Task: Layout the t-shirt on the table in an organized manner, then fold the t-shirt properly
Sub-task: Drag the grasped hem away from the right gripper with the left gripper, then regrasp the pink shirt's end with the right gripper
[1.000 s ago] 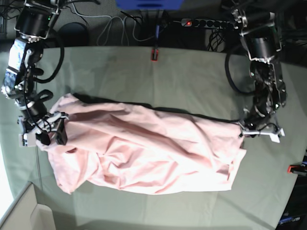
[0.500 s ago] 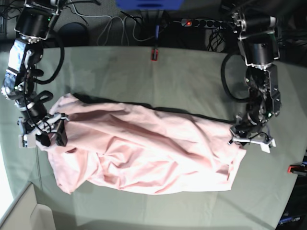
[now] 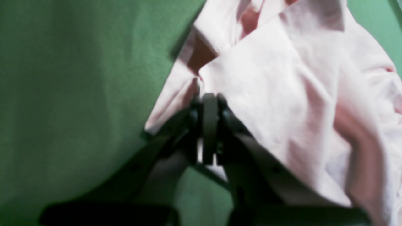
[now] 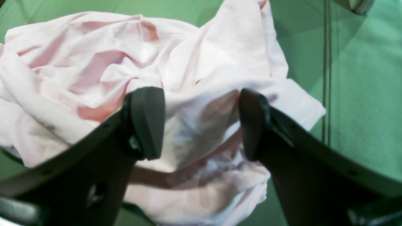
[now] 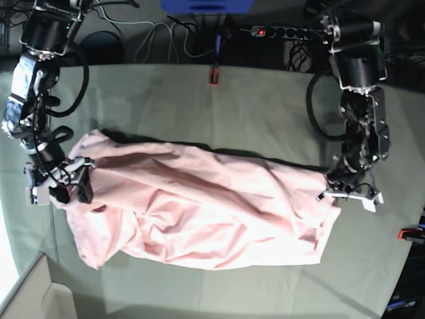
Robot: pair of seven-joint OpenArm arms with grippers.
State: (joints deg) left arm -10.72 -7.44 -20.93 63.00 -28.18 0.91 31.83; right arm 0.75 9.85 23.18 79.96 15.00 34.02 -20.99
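No text, label, brand, number or sign can be read in any view, neither on the crumpled pale pink cotton t-shirt nor on the creased grey-green cloth-covered table.

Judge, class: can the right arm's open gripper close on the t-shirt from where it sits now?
Probably yes. The right gripper stands open with bunched fabric of the t-shirt between its fingers, and nothing else lies in the way. How deep the cloth sits is unclear.
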